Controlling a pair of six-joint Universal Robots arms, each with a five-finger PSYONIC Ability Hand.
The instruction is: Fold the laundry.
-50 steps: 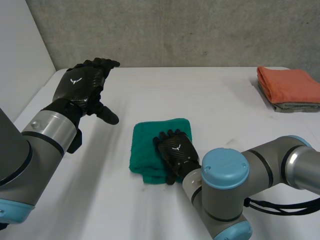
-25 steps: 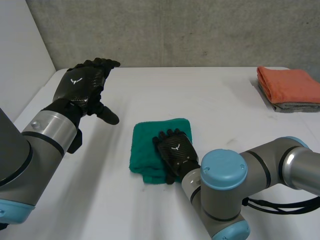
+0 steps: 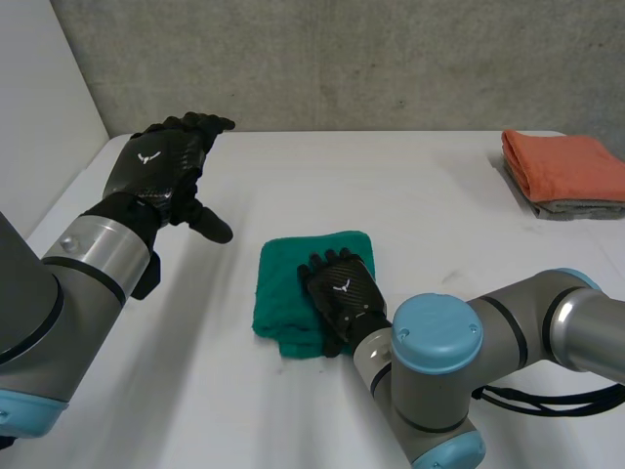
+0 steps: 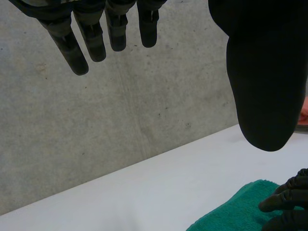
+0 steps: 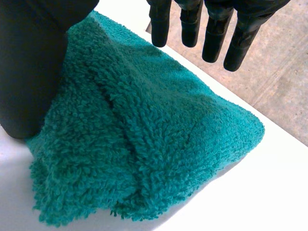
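Resting flat on a folded green towel point(image 3: 289, 283) is the right hand point(image 3: 342, 295), fingers straight and relaxed, thumb down along the cloth's near edge; whether the palm presses or merely lies there is hard to say. The towel is thick looped terry, a rough square with one rumpled fold, lying mid-counter point(image 3: 420, 195) on the smooth white top. The left hand point(image 3: 161, 166) hovers well off to the side above the counter, fingers stretched out and thumb spread wide, holding nothing. Each black hand bears a small white emblem on its back, with no readable lettering. At the far corner a folded orange cloth point(image 3: 566, 164) sits on a grey one point(image 3: 576, 208). Since a second ago the towel and left hand have stayed put; the right arm has shifted only slightly.
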